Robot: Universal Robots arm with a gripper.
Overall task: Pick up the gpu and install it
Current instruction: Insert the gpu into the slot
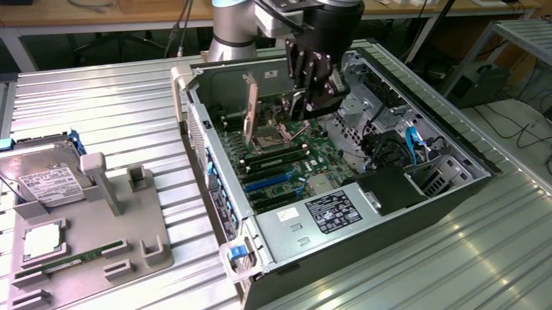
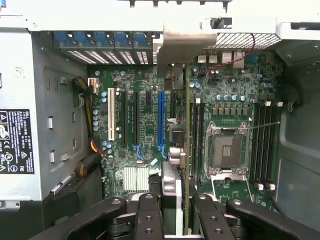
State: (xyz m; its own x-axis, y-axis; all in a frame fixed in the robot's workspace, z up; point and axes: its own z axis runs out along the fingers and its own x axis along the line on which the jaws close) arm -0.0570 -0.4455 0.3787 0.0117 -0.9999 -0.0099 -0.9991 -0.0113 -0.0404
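claw [image 2: 176, 212] pinching the graphics card [image 2: 186, 145] edge-on above the motherboard [image 2: 145, 125], beside the blue slot [image 2: 161, 120]; a slight tilt or offset could jam its edge or bend the bracket

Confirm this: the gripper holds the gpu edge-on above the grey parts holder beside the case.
Wrong in one respect. The gripper holds the gpu edge-on above the motherboard inside the open case, not above the grey parts holder beside it. The wrist view shows this: the card sits between the fingers, the board beneath.
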